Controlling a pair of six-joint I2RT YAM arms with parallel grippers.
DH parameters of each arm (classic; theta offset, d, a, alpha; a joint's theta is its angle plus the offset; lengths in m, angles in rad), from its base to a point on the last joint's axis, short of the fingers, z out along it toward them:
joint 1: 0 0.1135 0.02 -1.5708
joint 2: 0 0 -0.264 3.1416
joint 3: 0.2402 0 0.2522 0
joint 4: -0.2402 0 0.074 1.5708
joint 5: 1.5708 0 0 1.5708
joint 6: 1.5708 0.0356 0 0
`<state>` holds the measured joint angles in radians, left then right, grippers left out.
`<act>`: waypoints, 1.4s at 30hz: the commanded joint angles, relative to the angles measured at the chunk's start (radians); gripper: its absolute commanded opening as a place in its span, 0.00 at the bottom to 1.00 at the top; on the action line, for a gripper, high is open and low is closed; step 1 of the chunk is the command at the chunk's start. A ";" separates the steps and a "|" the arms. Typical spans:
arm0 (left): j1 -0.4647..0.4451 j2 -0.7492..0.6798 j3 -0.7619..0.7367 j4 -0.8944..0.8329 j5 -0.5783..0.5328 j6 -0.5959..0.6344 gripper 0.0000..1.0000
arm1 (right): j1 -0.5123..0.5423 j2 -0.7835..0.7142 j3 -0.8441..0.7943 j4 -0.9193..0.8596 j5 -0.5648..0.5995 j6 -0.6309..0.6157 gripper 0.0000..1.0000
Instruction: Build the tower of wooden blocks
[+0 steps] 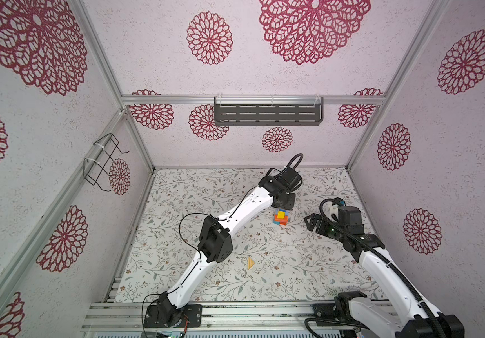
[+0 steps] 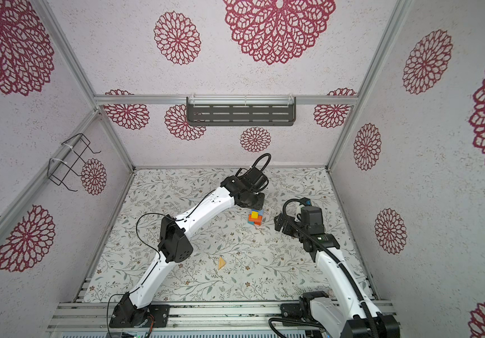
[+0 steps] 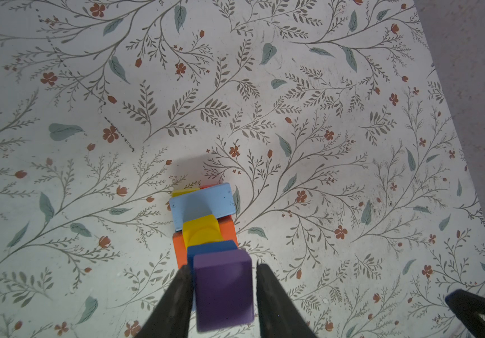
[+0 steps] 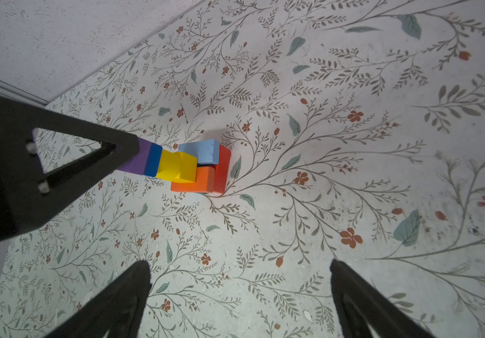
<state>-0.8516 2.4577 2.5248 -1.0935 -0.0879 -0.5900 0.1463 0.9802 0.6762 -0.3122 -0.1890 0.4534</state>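
my left gripper around purple wooden cube atop multicoloured tower, grip I cannot confirm, right gripper jaws open

The left arm rises from its base, bends at the elbow and reaches far across the middle; its wrist is turned down, so the left gripper points downward at a slant. Its jaws stand a little apart on the two sides of the purple block, one finger touching it, the other leaving a thin gap; the right arm is bent at the side; the right gripper is spread wide and holds nothing.
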 commanded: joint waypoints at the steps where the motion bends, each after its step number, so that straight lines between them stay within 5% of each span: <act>1: 0.006 0.015 0.018 0.010 -0.012 0.012 0.39 | -0.007 -0.006 -0.001 0.012 0.000 -0.019 0.99; 6: 0.006 0.008 0.019 0.012 -0.018 0.014 0.44 | -0.007 -0.005 -0.001 0.011 0.000 -0.019 0.99; 18: 0.010 -0.053 0.013 0.011 -0.086 0.036 0.84 | -0.007 -0.012 0.019 -0.022 0.007 -0.021 0.99; 24: 0.027 -0.194 -0.129 0.043 -0.154 0.036 0.99 | 0.009 -0.016 0.043 -0.067 0.014 -0.013 0.98; 34: 0.043 -0.577 -0.657 0.183 -0.203 0.010 0.90 | 0.067 -0.053 0.058 -0.116 0.049 0.020 0.91; 42: -0.017 -0.730 -0.964 0.198 -0.200 -0.060 0.78 | 0.131 -0.039 0.062 -0.108 0.095 0.047 0.91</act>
<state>-0.8394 1.7470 1.6161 -0.9104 -0.2779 -0.6075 0.2592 0.9424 0.7033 -0.4210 -0.1310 0.4747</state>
